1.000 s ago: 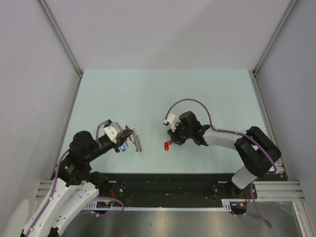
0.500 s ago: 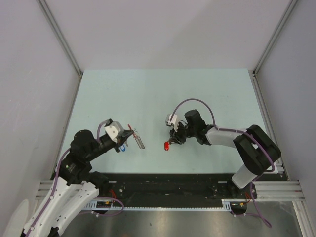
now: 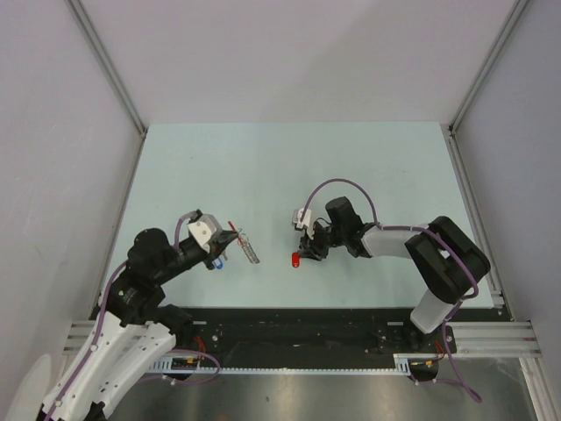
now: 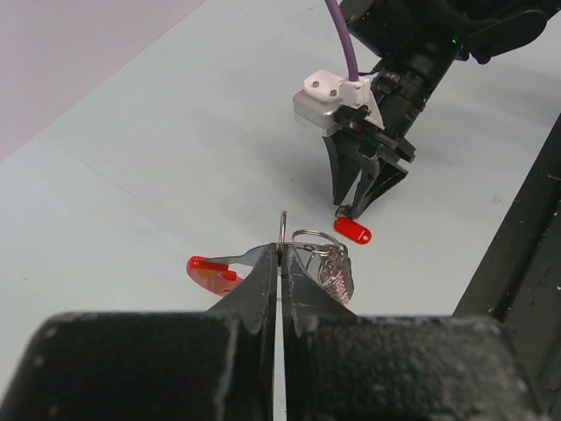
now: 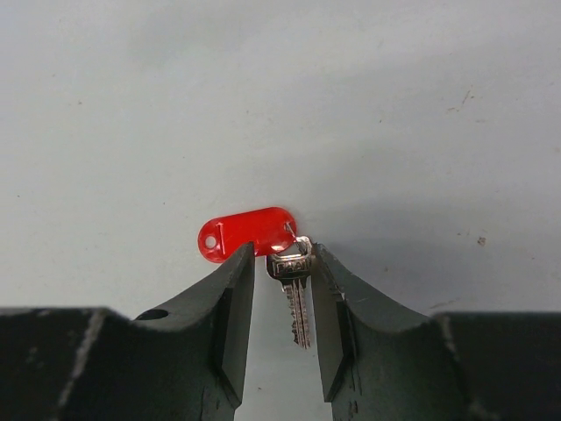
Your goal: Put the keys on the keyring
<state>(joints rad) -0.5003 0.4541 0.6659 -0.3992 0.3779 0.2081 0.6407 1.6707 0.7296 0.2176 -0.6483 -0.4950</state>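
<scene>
- The right gripper [image 5: 282, 263] is nearer the red-headed key [image 5: 298, 311]. The key lies flat on the counter [image 5: 394, 105], between the right gripper's fingers.
- The key's silver blade runs lengthwise down the gap, pointing back towards the wrist. Its red head [image 5: 248, 232] sits just past the fingertips, skewed to the left.
- The jaws stand apart astride the key. We think one finger may brush the key's shoulder, but the wrist view is too tight to be sure.
- The left gripper [image 4: 280, 263] is clamped together on the keyring [image 4: 337, 274] and holds it off the counter.
- From above, the key is between the two grippers and apart from the keyring, so any threading calls for a firm pinch first.
</scene>
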